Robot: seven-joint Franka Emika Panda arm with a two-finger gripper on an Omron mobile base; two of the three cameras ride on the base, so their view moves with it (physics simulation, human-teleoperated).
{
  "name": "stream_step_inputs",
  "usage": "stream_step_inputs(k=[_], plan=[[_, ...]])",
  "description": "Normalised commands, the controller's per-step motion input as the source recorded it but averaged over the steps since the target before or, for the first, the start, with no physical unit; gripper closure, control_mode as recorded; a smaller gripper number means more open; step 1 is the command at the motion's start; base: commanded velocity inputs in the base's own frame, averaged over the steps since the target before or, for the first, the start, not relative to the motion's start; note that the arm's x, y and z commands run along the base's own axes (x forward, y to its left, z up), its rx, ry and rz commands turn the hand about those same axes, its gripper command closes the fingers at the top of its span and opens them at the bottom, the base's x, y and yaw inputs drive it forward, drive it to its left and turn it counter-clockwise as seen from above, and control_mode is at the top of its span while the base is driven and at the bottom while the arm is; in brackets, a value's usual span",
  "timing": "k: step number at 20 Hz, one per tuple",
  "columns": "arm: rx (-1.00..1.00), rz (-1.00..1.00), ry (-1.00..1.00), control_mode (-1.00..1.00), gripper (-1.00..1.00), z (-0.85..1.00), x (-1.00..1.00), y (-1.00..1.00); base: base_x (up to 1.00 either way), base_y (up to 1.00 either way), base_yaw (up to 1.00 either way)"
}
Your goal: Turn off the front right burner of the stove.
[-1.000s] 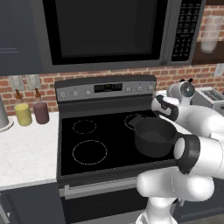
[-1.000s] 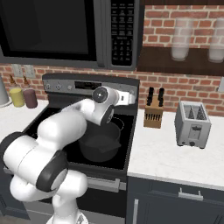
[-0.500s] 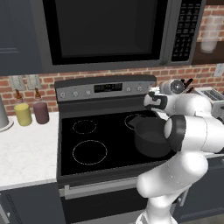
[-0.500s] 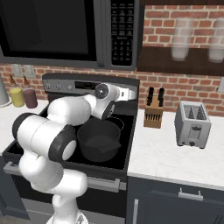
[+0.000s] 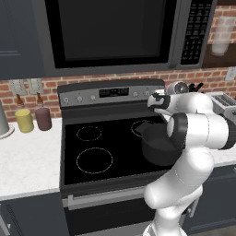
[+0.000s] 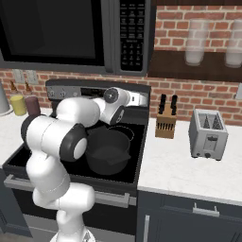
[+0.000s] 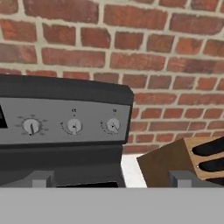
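Gripper raised before the stove's back panel.
The gripper (image 7: 112,179), fingers spread apart, is held near three round knobs (image 7: 74,126) at the right end of the stove (image 5: 99,152); a knife block (image 7: 183,162) stands just right.

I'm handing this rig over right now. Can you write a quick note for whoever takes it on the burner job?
Gripper: raised before the right end of the grey back panel; open.
Wide black glass-top stove: a dark round pot sits on its right side.
Three small round knobs lie ahead in the hand view; a wooden knife block stands to their right.
Done: approach only, no knob touched.
Left: reach the front right burner's knob and turn it off.
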Motion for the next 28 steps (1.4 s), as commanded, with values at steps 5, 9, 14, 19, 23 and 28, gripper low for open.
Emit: stream_step_inputs(k=[5, 9, 14, 19, 23, 28], plan=[[0.0, 0.0, 0.0, -1.0, -1.0, -0.03, 0.28, 0.0, 0.0, 0.0, 0.0], [0.0, 0.0, 0.0, -1.0, -1.0, 0.0, 0.41, -0.01, 0.0, 0.0, 0.0], [0.0, 0.0, 0.0, -1.0, -1.0, 0.0, 0.26, -0.07, 0.0, 0.0, 0.0], [0.0, 0.01, 0.0, -1.0, -1.0, -0.06, 0.0, -0.09, 0.0, 0.0, 0.0], [0.0, 0.0, 0.02, -1.0, -1.0, -0.14, 0.0, -0.2, 0.0, 0.0, 0.0], [0.0, 0.0, 0.02, -1.0, -1.0, -0.05, 0.0, -0.15, 0.0, 0.0, 0.0]])
